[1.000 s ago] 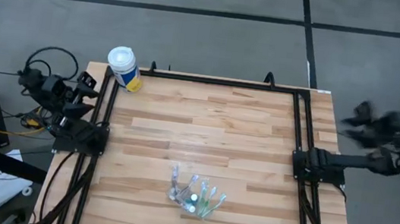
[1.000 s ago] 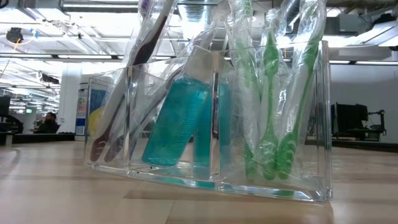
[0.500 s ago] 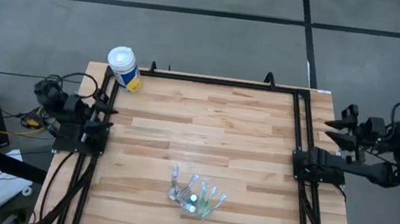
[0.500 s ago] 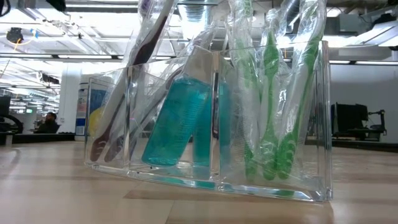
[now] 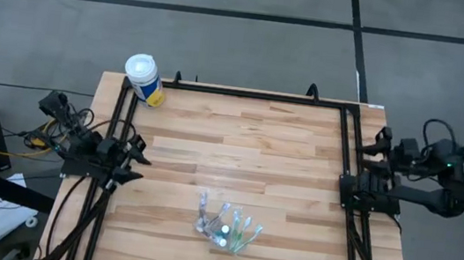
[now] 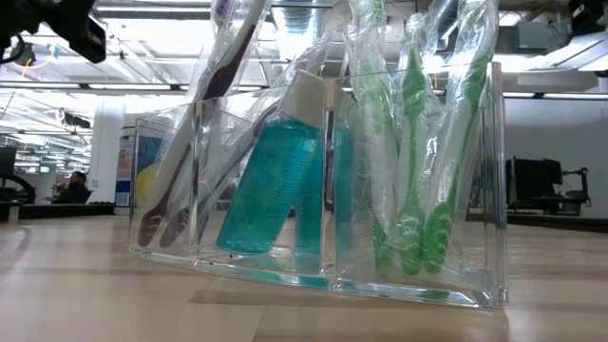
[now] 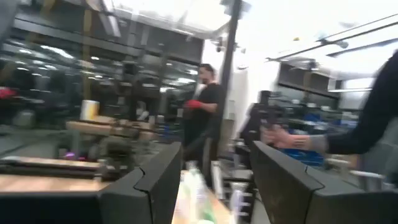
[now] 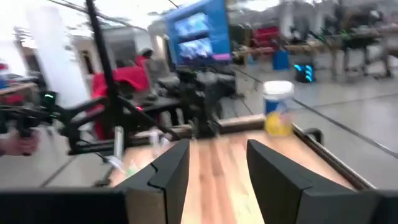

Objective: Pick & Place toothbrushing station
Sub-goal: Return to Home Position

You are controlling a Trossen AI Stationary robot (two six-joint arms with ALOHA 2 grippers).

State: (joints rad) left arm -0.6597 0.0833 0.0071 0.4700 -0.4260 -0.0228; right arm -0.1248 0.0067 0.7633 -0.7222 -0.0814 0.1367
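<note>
Left jaws and right jaws gape empty at opposite counter (image 5: 241, 131) edges; between them, amid bare boards, stands one clear organizer (image 5: 224, 227) holding two teal tubes (image 6: 271, 185), three green toothbrushes (image 6: 413, 180).

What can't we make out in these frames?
- Low view: green toothbrushes and purple toothbrush, upper ends cut by the top edge.
- High view: organizer contents too small to count.
- High view: canister label too small to read.
- Low view: one teal tube partly behind the other.
</note>
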